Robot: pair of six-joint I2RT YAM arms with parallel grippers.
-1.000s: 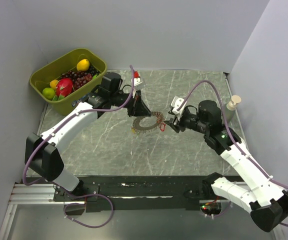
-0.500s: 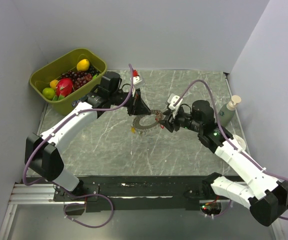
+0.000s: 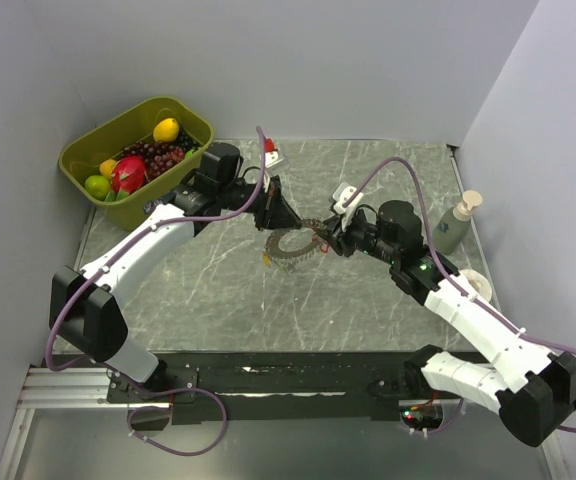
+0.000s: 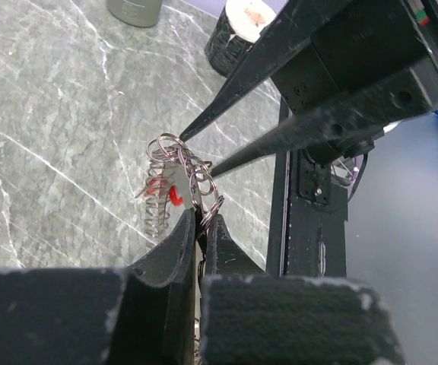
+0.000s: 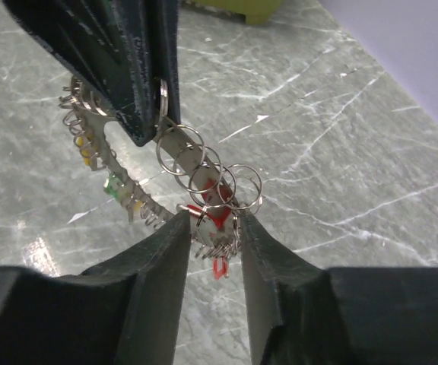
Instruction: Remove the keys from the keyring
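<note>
The keyring (image 3: 291, 245) is a wide silvery loop strung with small split rings, held up over the table's middle. My left gripper (image 3: 276, 222) is shut on its back edge, near the middle; in the left wrist view the pads (image 4: 181, 236) pinch a ring, with a red key (image 4: 175, 195) hanging just beyond. My right gripper (image 3: 323, 240) meets the loop's right end. In the right wrist view its fingertips (image 5: 179, 224) are closing around a red key (image 5: 217, 215) and its bunch of rings. Yellow keys (image 5: 84, 144) and a green one (image 5: 112, 185) hang further along the loop.
A green bin (image 3: 193, 118) of fruit stands at the back left. A soap bottle (image 3: 456, 222) and a white tape roll (image 3: 478, 285) sit by the right wall. A black rail (image 3: 288, 370) runs along the near edge.
My right arm has slid left to the keyring, and its jaws have narrowed around the red key. The left arm holds the loop in place.
</note>
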